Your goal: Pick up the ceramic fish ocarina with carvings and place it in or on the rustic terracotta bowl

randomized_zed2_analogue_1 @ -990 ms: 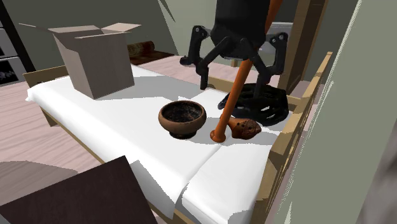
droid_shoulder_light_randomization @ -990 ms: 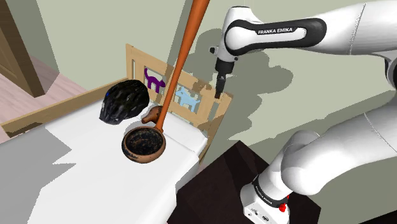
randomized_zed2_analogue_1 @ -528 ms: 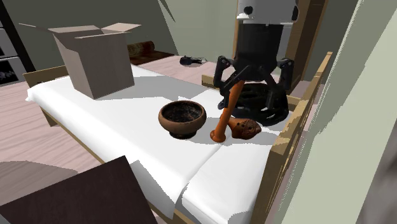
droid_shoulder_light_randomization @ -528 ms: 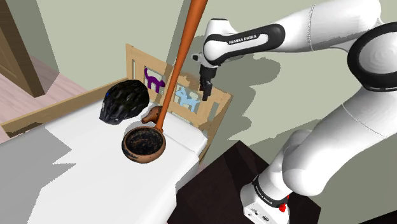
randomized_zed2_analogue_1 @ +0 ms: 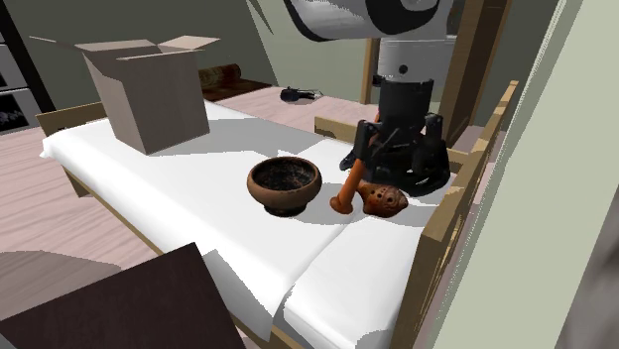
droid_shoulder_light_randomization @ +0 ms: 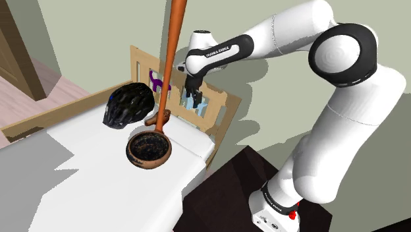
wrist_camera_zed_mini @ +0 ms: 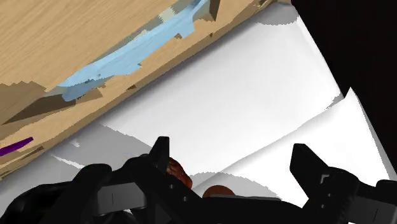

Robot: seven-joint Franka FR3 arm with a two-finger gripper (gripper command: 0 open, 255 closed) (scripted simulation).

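The brown carved fish ocarina (randomized_zed2_analogue_1: 383,201) lies on the white bed beside the foot of a long orange stick (randomized_zed2_analogue_1: 349,186); in the shoulder view the ocarina (droid_shoulder_light_randomization: 158,118) sits just behind the bowl. The dark brown bowl (droid_shoulder_light_randomization: 149,149) (randomized_zed2_analogue_1: 284,182) stands upright a short way from it. My black gripper (randomized_zed2_analogue_1: 397,162) hangs open above the ocarina, close to the wooden headboard (droid_shoulder_light_randomization: 212,111), touching nothing. Seen from the shoulder, the gripper (droid_shoulder_light_randomization: 191,99) is a little right of the stick (droid_shoulder_light_randomization: 172,53). From the wrist, the gripper (wrist_camera_zed_mini: 234,159) frames white sheet, with the ocarina (wrist_camera_zed_mini: 178,173) by one finger.
A black lumpy helmet-like object (droid_shoulder_light_randomization: 128,105) (randomized_zed2_analogue_1: 417,171) rests behind the ocarina. A cardboard box (randomized_zed2_analogue_1: 149,91) stands at the bed's far end. The headboard has blue (wrist_camera_zed_mini: 127,63) and purple cat cutouts. The dark stand (droid_shoulder_light_randomization: 224,191) is beside the bed edge.
The arm has swung toward the shoulder view's left and lowered, bringing the open gripper from beyond the headboard to just above the ocarina. The orange stick now leans more upright.
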